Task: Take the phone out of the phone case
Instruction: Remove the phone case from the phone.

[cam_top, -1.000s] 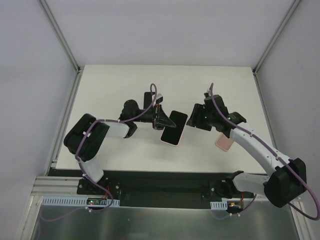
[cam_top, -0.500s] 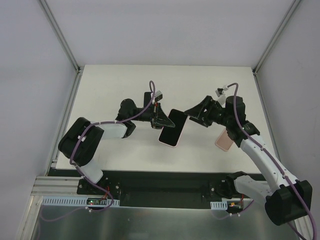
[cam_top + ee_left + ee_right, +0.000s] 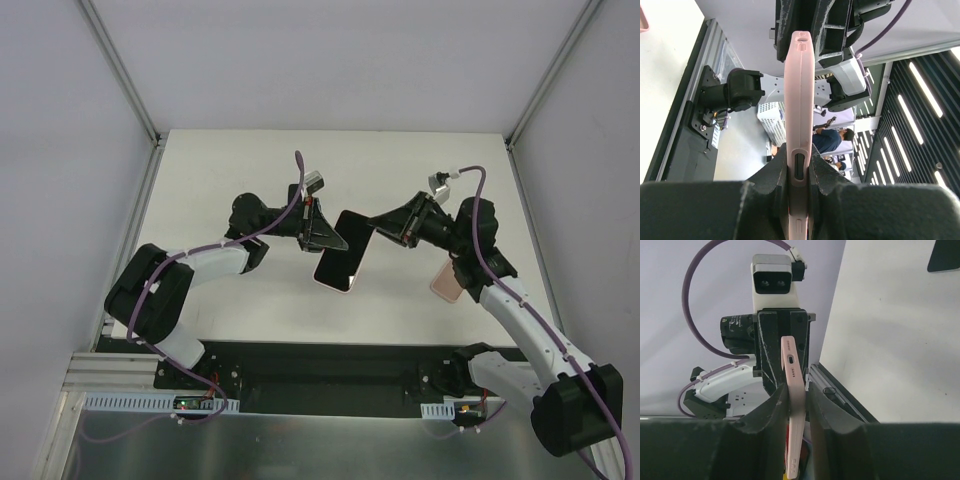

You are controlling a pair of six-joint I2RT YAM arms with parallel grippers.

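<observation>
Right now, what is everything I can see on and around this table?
phone in case: one, black screen in a pink case, held above the table between the two tools.
pink item: one, lying on the table's right side, partly hidden by the right arm; cannot tell what it is.
table: one, white, walled on three sides.
left tool: one, black, shut on the phone's left edge.
right tool: one, black, closed on the phone's upper right end.
</observation>
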